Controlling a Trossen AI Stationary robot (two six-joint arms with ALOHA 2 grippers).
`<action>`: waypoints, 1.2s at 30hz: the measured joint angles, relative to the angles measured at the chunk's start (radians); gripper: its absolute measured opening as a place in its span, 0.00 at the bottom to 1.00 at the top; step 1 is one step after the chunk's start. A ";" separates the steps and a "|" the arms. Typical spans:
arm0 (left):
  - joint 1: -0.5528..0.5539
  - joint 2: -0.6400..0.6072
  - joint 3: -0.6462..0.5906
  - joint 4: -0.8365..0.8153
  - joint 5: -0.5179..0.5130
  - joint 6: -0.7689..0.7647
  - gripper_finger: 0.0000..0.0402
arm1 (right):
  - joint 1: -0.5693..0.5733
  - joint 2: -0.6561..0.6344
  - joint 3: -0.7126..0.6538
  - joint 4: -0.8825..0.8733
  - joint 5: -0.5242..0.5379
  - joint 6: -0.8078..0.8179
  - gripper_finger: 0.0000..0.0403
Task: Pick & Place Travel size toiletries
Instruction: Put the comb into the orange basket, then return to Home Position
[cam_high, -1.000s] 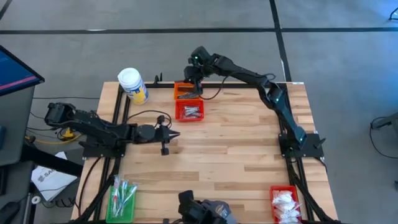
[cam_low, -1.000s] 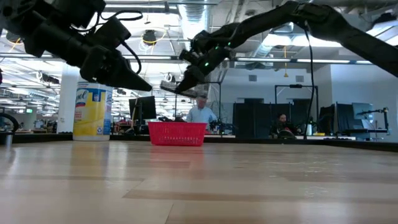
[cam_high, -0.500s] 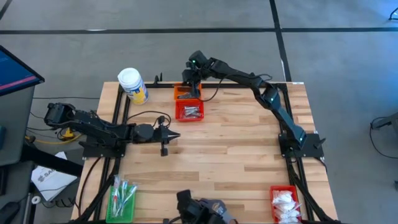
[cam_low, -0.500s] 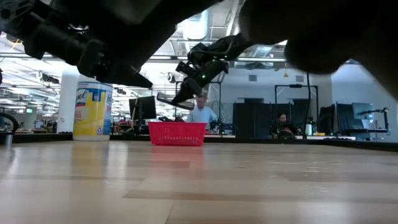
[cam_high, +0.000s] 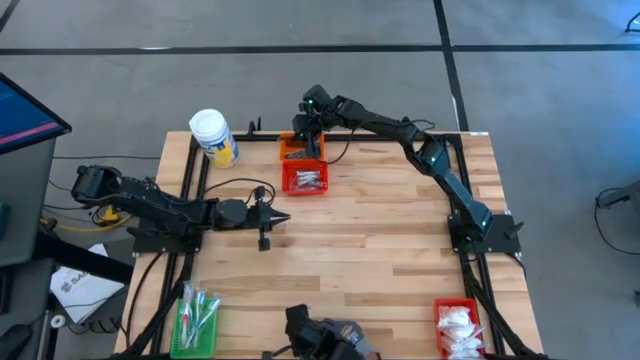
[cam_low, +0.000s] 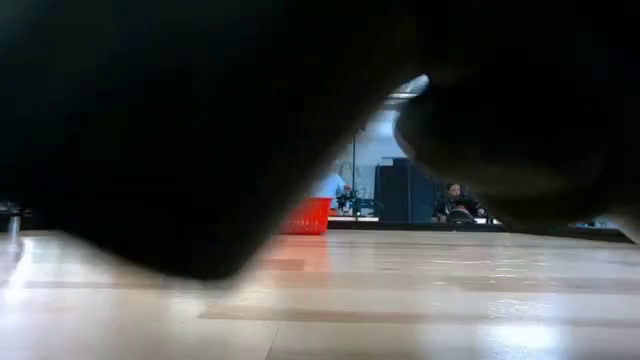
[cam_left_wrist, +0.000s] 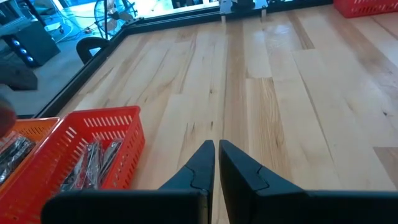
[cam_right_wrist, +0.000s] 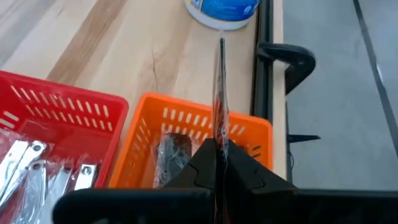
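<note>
Right gripper (cam_right_wrist: 219, 149) clamped on thin clear-plastic stick (cam_right_wrist: 220, 93), above orange basket (cam_right_wrist: 186, 124). Left gripper (cam_left_wrist: 216, 152) closed, empty, over bare table (cam_left_wrist: 298, 93).

Four small baskets sit on the table: an orange basket (cam_high: 300, 150) at the far edge and a red basket (cam_high: 304, 179) just in front of it, a green basket (cam_high: 197, 319) at the near left corner and another red basket (cam_high: 458, 327) at the near right. There is one big white jar (cam_high: 213, 137) with a yellow label, and two dark arms. The packets, sachets and sticks inside the baskets are heaped too closely to count.
</note>
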 joint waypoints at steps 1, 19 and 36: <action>0.000 0.000 0.000 0.000 0.000 0.000 0.04 | 0.001 0.007 0.000 -0.002 0.001 0.000 0.00; 0.000 0.000 -0.024 0.027 0.000 0.000 0.04 | -0.005 0.028 -0.003 -0.066 -0.002 0.055 0.00; 0.000 0.000 -0.024 0.031 0.001 -0.004 0.04 | -0.005 0.027 -0.003 -0.062 0.032 0.056 0.21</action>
